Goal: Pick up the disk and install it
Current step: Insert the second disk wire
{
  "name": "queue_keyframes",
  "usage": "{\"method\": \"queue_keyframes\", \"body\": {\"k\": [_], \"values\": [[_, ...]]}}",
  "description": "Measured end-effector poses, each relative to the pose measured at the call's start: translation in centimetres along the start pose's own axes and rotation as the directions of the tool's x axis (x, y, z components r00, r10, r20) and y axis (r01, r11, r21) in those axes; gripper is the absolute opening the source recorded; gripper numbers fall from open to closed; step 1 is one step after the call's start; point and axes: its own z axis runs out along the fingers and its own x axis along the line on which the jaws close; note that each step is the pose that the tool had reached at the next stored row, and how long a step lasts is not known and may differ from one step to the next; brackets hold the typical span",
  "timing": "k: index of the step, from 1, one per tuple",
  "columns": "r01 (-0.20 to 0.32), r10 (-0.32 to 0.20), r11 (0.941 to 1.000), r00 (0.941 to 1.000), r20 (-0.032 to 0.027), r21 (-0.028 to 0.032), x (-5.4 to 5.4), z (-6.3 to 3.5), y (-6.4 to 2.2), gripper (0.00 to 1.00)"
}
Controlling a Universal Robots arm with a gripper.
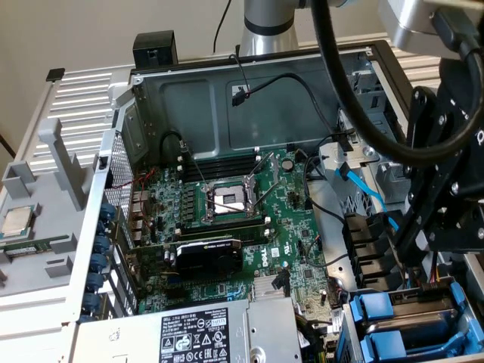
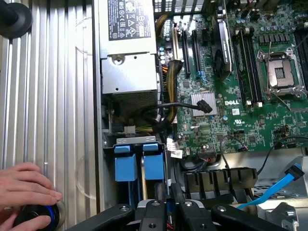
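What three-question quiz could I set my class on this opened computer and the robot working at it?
1. True or false: the processor socket on the motherboard has a chip seated in it.
2. Which colour are the two drive carriers sitting side by side in the bay nearest the gripper? A red, B blue, C green.
3. Fill in: in the wrist view, a person's ____ rests on the round blue-ringed button outside the case.

Key: 1 false, the socket is empty. 2 B. 3 hand.
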Motion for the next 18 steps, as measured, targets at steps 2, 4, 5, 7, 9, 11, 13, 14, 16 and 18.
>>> {"method": "queue_keyframes", "body": {"k": [2,4,5,7,9,11,13,14,16,18], "values": [[0.002,-0.002,1.0,1.0,0.0091,-0.002,0.2,-0.02,-0.09,0.16],[0.003,-0.003,1.0,0.9999,0.0153,-0.0055,0.36,-0.05,-0.22,0.16],[0.003,-0.003,1.0,0.9998,0.0178,-0.0079,0.44,-0.05,-0.27,0.16],[0.004,-0.003,0.9999,0.9998,0.0193,-0.01,0.49,-0.05,-0.29,0.16],[0.003,-0.003,0.9999,0.9998,0.0193,-0.01,0.49,-0.05,-0.29,0.16],[0.003,-0.003,0.9999,0.9998,0.0192,-0.0101,0.49,-0.06,-0.3,0.16],[0.004,-0.003,0.9999,0.9998,0.0192,-0.0101,0.49,-0.06,-0.3,0.16],[0.003,-0.003,0.9999,0.9998,0.0192,-0.0101,0.49,-0.06,-0.29,0.16],[0.003,-0.003,0.9999,0.9998,0.0192,-0.0101,0.49,-0.06,-0.3,0.16],[0.003,-0.003,0.9999,0.9998,0.0191,-0.0101,0.49,-0.06,-0.29,0.16]]}}
